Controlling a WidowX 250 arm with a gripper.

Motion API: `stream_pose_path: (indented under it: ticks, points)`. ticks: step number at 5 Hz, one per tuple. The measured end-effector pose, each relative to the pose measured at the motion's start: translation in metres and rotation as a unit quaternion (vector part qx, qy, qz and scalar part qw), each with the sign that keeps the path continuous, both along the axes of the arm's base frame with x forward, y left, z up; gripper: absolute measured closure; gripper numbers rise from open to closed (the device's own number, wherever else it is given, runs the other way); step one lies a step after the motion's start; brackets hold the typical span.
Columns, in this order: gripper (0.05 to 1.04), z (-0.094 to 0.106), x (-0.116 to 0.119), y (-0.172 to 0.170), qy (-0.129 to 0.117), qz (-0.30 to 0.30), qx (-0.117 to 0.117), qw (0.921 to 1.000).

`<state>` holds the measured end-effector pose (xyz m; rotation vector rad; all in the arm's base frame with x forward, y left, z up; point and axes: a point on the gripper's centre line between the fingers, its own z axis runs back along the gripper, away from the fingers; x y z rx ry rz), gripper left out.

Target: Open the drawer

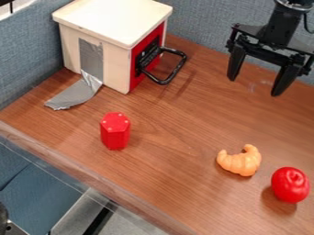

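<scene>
- Red drawer front [148, 40], black handle [165, 82]: on white box [116, 20], upper left.
- My hand [255, 86]: wide, upper right.
- Around on table [165, 124]: silver tape [76, 95], red hexagonal block [115, 133], toy croissant [241, 163], round red toy [290, 185].
- My arm [283, 23] cut off, top edge.
- Drawer inside hidden.

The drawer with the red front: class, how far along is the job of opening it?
Nothing looks done yet: the drawer's red front sits flush with the white cabinet. Nothing is in hand: the black gripper hangs open, apart from the black handle. The whole job seems left: reaching the handle, engaging it and pulling the drawer out.
</scene>
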<state>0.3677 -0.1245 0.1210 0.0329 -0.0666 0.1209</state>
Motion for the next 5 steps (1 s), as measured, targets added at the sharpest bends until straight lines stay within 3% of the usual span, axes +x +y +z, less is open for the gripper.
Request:
stream_pose_path:
  ticks: [1,2,5]
  points:
    - [0.084,-0.017,-0.002,0.001,0.022,-0.001,0.008,0.9997]
    - [0.084,-0.022,0.002,0.01,0.02,-0.002,0.02,0.9996]
    - [0.084,-0.041,0.006,0.047,0.022,0.0,0.025,0.9994]
